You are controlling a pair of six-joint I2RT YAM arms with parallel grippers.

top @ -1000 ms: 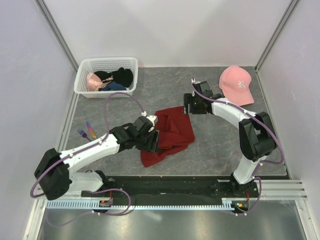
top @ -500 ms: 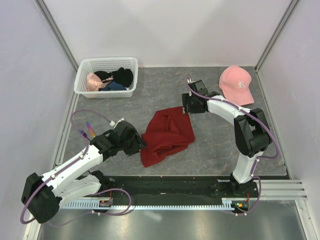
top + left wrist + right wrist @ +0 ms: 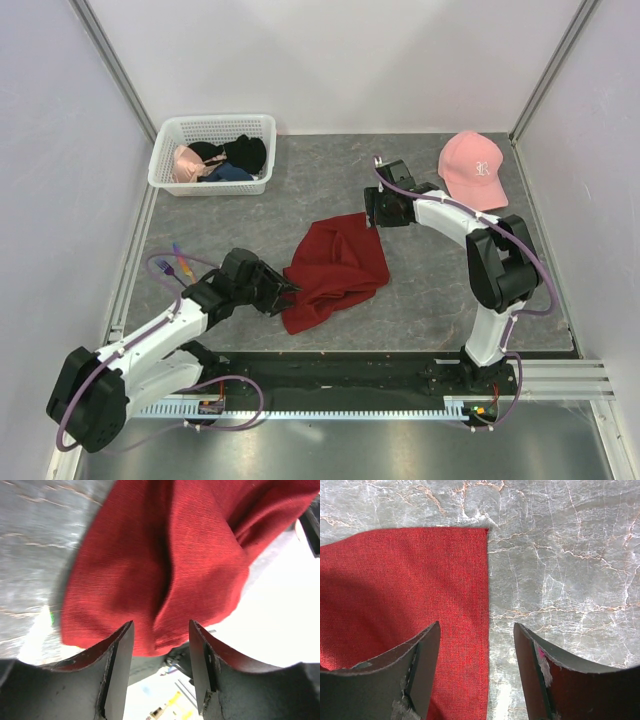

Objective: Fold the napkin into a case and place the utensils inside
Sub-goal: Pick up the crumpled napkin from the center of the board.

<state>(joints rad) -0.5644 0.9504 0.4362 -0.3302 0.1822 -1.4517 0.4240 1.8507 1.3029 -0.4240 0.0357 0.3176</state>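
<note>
One napkin (image 3: 335,265) (crumpled), between left hand (image 3: 160,625) and right hand (image 3: 476,625)

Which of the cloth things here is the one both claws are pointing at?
The dark red napkin, rumpled mid-table; the pink cap sits far right, other clothes lie in the basket.

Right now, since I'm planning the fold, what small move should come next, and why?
Probably close the left end effector on the near edge of the napkin: its open fingers straddle a bunched fold there. The right end effector, also open, sits over the far corner, and the cloth lies crumpled, so pinching both ends would let it be pulled flat.
</note>
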